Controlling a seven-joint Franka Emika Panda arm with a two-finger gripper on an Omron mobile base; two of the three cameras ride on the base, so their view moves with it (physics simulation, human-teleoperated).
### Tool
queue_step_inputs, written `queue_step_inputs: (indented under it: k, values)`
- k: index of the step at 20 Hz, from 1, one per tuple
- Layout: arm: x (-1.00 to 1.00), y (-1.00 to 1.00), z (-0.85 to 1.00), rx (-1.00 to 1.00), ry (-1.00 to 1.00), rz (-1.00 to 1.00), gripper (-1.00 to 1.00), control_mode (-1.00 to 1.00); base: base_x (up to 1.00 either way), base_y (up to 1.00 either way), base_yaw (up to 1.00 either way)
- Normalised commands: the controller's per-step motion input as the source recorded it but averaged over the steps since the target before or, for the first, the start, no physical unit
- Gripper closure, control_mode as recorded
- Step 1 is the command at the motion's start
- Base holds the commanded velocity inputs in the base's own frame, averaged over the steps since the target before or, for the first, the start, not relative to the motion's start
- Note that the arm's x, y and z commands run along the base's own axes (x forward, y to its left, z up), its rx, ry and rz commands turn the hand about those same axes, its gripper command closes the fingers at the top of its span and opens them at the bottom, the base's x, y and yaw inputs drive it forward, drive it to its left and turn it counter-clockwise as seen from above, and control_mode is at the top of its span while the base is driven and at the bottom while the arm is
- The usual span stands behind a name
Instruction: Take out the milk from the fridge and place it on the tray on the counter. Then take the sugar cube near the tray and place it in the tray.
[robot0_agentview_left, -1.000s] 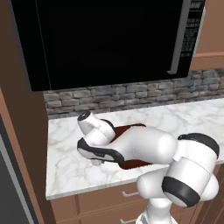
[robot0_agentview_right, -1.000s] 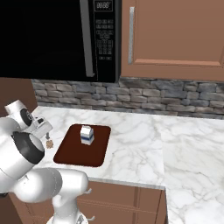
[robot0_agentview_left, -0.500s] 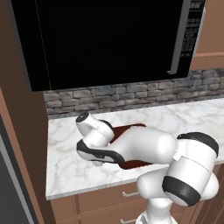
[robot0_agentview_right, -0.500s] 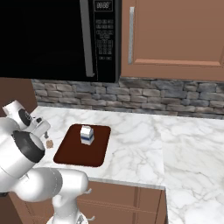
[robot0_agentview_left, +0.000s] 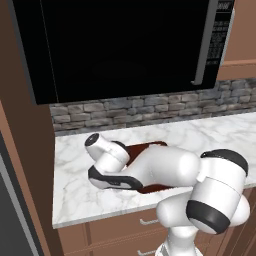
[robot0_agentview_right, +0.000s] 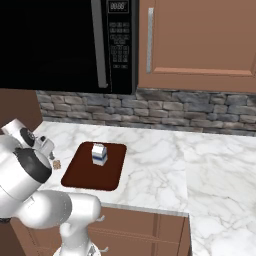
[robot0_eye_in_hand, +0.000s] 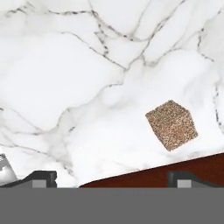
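Milk is sitting mid-tray; gripper, fingers spread and empty, is hovering over the cube, lower right

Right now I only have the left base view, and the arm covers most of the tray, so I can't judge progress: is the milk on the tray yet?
Observer: Yes. In the right base view the milk stands upright on the tray, toward its far side.
Operator: And the sugar cube?
Observer: The sugar cube lies on the counter beside the tray's edge, not in it.
Operator: Is the gripper on it?
Observer: No. In the hand view the gripper is open, and the cube sits ahead of it, untouched and off to one side of its middle.
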Motion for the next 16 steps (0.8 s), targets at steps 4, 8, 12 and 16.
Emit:
queue_step_inputs:
  k: [4,8,12,16]
  values:
    - [0.0,0.0,0.0,-0.14,0.0,0.23,-1.0,-1.0,0.0,0.0,0.0]
    - [0.0,0.0,0.0,-0.1,0.0,0.2,-1.0,-1.0,0.0,0.0,0.0]
    - [0.0,0.0,0.0,-0.01,0.0,0.2,-1.0,-1.0,0.0,0.0,0.0]
    - [0.0,0.0,0.0,0.0,0.0,0.19,-1.0,-1.0,0.0,0.0,0.0]
